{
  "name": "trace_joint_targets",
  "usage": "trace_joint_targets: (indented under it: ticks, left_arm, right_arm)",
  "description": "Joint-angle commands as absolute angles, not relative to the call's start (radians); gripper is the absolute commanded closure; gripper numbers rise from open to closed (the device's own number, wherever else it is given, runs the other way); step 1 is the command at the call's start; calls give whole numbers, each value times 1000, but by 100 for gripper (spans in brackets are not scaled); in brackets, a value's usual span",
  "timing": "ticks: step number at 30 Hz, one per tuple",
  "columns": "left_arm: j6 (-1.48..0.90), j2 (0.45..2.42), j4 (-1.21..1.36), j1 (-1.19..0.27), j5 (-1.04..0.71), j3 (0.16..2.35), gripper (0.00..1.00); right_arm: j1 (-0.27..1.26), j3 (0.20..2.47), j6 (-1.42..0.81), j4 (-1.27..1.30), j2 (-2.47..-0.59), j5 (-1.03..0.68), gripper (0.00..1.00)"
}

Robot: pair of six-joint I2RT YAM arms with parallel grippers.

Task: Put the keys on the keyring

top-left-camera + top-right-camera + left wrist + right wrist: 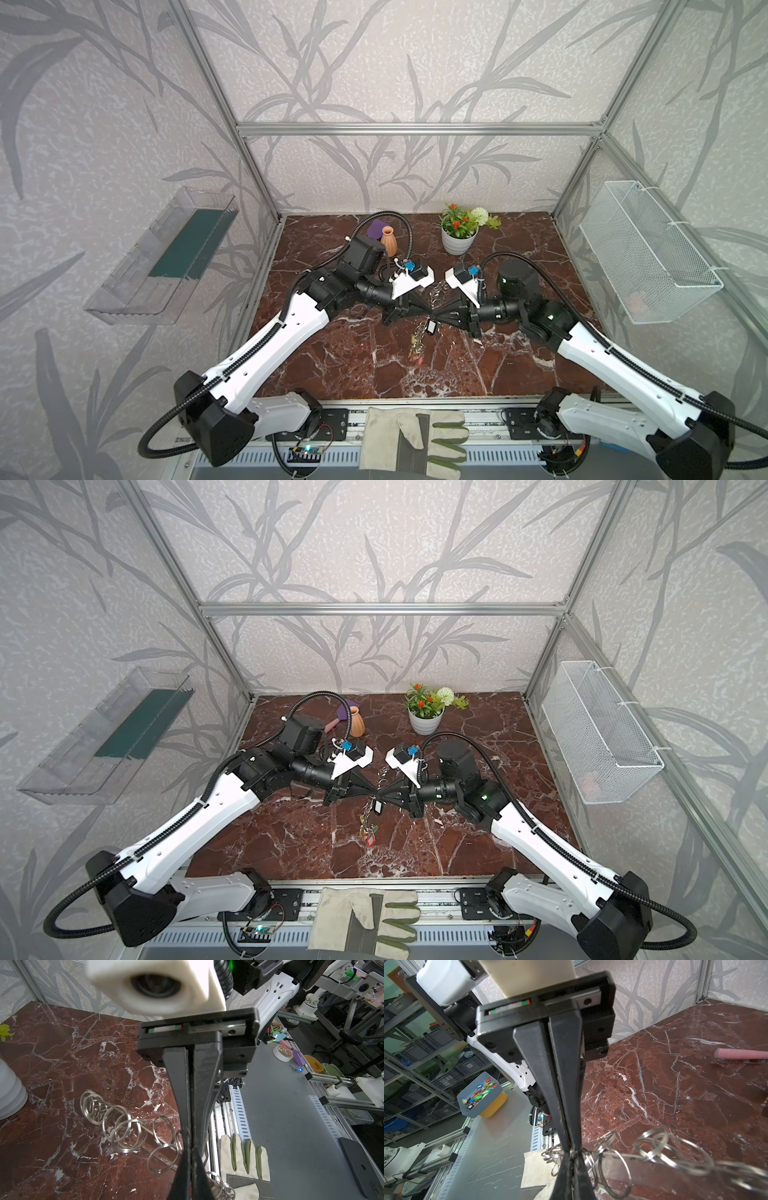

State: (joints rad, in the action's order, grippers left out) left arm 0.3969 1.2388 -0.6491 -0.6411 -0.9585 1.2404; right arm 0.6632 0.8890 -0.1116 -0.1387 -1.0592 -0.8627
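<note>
Several keys (416, 353), red and yellow tags, dangling low-centre in both top views, hanging off keyring (437, 291) fringe. Keyring being held mid-frame, above desk (519, 365). Left claw (428, 311) and right claw (439, 312) meeting tip to tip, both pressed together, pinching ring fringe; exact ring hidden. Step, judging: working one key's ring onto a split ring. Next move calling for prying coil apart, sliding ring round, one claw anchoring.

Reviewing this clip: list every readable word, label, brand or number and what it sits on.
No words or numbers are legible.
Apple logo, no lettering: dark flat phone.
White labels on grey storage crates: too small to read.
Print on white tape roll: blurred.
</note>
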Motion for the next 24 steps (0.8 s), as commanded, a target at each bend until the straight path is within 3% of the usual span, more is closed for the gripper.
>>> trace_joint_targets:
  ticks: [1, 5, 17, 24]
  left_arm:
    - [357, 1184, -568, -661, -947, 1203, 100]
    - [251, 1120, -426, -659, -871, 1127, 100]
    - [90, 1010, -159, -659, -761, 958, 100]
    - [8, 952, 16, -659, -668, 865, 100]
  right_arm:
    - [664, 914, -117, -67, -1040, -828, 100]
    - [660, 917, -128, -68, -1040, -796, 99]
    - [645, 916, -182, -14, -1041, -798, 72]
    - [592, 882, -250, 54, -1034, -793, 68]
